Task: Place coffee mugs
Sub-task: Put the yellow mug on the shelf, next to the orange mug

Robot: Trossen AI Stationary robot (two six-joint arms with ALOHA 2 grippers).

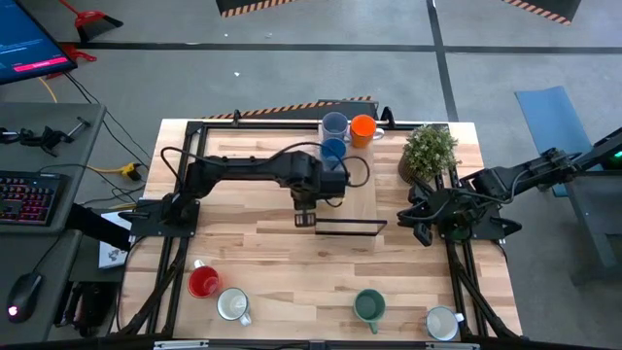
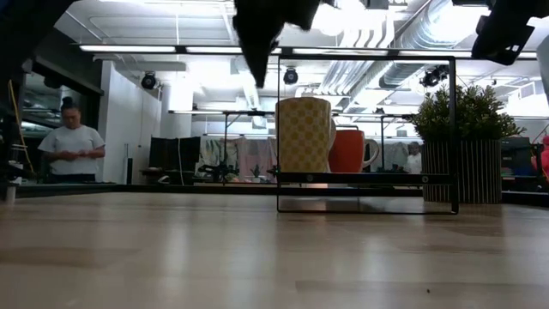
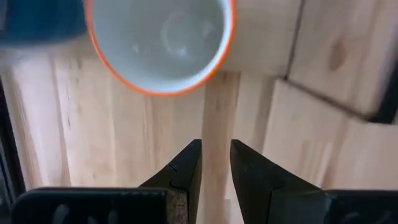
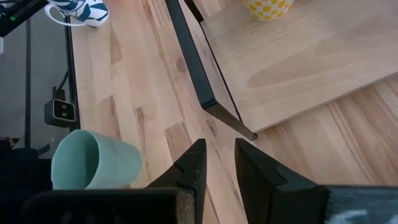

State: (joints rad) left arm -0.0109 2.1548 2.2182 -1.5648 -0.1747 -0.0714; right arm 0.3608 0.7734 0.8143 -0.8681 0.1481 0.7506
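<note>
Two grippers showed, both empty. The left gripper (image 3: 216,146) hung over the raised wooden shelf (image 1: 355,199) at mid-counter, its fingers (image 3: 186,165) a slim gap apart and grasping nothing. Just ahead of it, seen from above, stood the orange mug (image 3: 160,43), white inside, with a blue mug (image 3: 40,22) beside it. From overhead, the orange mug sat at the shelf's far end next to a pale blue mug (image 1: 334,123) and the dark blue one. The level view also showed a yellow checked mug (image 2: 303,133) on the shelf, in front of the orange one.

The right gripper (image 4: 219,144) waited at the counter's (image 1: 262,253) right side near the plant (image 1: 429,151), fingers likewise barely parted and holding nothing.

Four mugs stood along the counter's near edge: red (image 1: 204,282), white (image 1: 233,305), green (image 1: 369,306) and another white (image 1: 442,323).

These mugs looked like glazed ceramic, so probably stiff, fairly heavy for their size, slick to the touch and liable to chip if knocked or dropped. The handle looked a poor hold for narrow fingers. The likelier grip was on the rim wall, one finger inside and one outside, on the side away from the handle, with a slow, level lift and a gentle set-down clear of neighbouring mugs.
</note>
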